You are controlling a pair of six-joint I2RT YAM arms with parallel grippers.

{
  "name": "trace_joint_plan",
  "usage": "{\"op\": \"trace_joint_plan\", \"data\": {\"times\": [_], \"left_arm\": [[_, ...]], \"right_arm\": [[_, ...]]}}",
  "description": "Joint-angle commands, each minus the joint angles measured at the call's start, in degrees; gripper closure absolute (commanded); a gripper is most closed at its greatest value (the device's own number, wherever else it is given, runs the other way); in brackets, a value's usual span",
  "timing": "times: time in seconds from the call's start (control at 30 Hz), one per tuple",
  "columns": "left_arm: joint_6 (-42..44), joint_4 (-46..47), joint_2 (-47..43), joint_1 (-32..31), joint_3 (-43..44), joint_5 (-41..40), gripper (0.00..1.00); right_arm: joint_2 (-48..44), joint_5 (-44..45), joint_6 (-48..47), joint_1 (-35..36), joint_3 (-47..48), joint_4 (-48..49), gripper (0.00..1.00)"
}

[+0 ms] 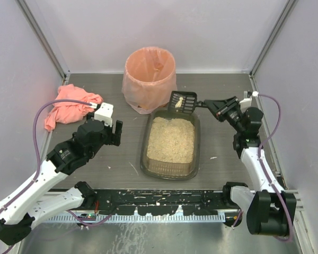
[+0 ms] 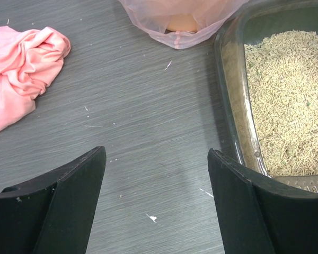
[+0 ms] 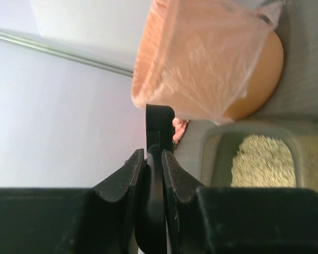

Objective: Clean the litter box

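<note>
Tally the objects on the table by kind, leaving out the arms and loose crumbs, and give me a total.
Litter box: 1
Lined bin: 1
Scoop: 1
Pink cloth: 1
Total: 4

Litter box (image 2: pixel 230 106): cut off by the right edge in the left wrist view; in the right wrist view its near part sat behind the right tool (image 3: pixel 152 154)
Scoop (image 1: pixel 183 100): carried a pale lump, too small to identify from above; the right wrist view gave it edge-on only, lower length hidden between the fingers (image 3: pixel 128 172)
Bin (image 1: pixel 149 74): contents unclear from above; cropped by the top edge in both wrist views, blurred in the right
Pink cloth (image 2: pixel 21 69): cut by the left edge
Left tool (image 2: pixel 156 153): ran off the bottom edge
White specks (image 2: pixel 151 217) on worktop (image 2: pixel 148 106): too small to identify
</note>
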Motion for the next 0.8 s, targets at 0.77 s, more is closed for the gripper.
{"op": "trace_joint_plan", "data": {"times": [0.77], "left_arm": [[-2.0,0.0,1.7,3.9,0.2,4.0,0.2]], "right_arm": [[54.7,14.4,-49.9,18.8,82.4,-23.0,0.99]]}}
